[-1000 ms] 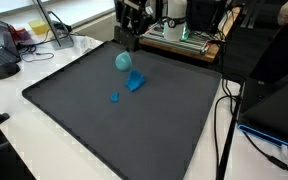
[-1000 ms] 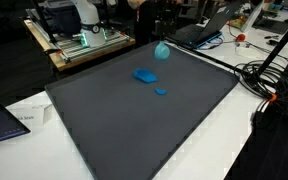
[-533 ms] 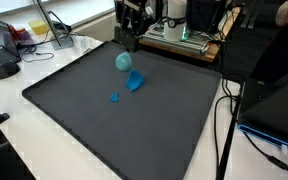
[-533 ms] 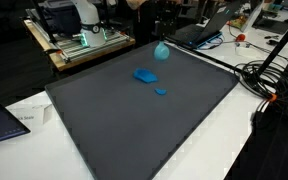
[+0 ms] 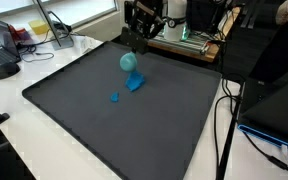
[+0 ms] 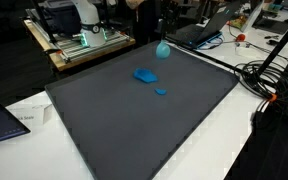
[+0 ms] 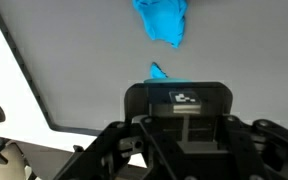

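In both exterior views my gripper hangs over the far edge of a dark grey mat. It is shut on a teal round object that hangs well above the mat. A crumpled blue piece lies on the mat just in front of it. A small blue scrap lies a little further out. In the wrist view the black gripper body hides the fingers, and only a teal sliver shows at its top edge.
A wooden frame with equipment stands right behind the mat. A laptop and cables lie beside one edge of the mat. A mouse rests on the white table on the other side.
The gripper and the teal object have shifted slightly sideways along the mat's far edge. The blue pieces have not moved.
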Motion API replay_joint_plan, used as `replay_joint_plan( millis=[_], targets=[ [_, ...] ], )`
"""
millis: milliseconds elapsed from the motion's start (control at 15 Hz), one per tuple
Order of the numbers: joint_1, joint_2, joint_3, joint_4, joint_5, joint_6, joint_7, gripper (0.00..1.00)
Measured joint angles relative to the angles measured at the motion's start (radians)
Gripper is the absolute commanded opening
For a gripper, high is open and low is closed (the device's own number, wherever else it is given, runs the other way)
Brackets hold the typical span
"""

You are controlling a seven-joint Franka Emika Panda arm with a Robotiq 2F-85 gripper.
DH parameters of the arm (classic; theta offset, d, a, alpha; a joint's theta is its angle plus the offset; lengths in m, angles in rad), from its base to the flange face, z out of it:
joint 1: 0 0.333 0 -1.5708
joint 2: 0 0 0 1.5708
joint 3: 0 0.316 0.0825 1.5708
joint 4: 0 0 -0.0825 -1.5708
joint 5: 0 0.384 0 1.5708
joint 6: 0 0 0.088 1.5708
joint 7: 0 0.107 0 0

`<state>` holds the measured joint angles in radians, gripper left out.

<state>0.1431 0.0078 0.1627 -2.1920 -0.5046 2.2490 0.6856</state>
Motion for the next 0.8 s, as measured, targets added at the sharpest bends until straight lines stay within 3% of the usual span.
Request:
replay_joint_plan(
  millis=[800],
  targets=[
    [0.109, 0.154, 0.025, 0.142, -0.123, -0.255, 0.005, 0.21]
  ],
)
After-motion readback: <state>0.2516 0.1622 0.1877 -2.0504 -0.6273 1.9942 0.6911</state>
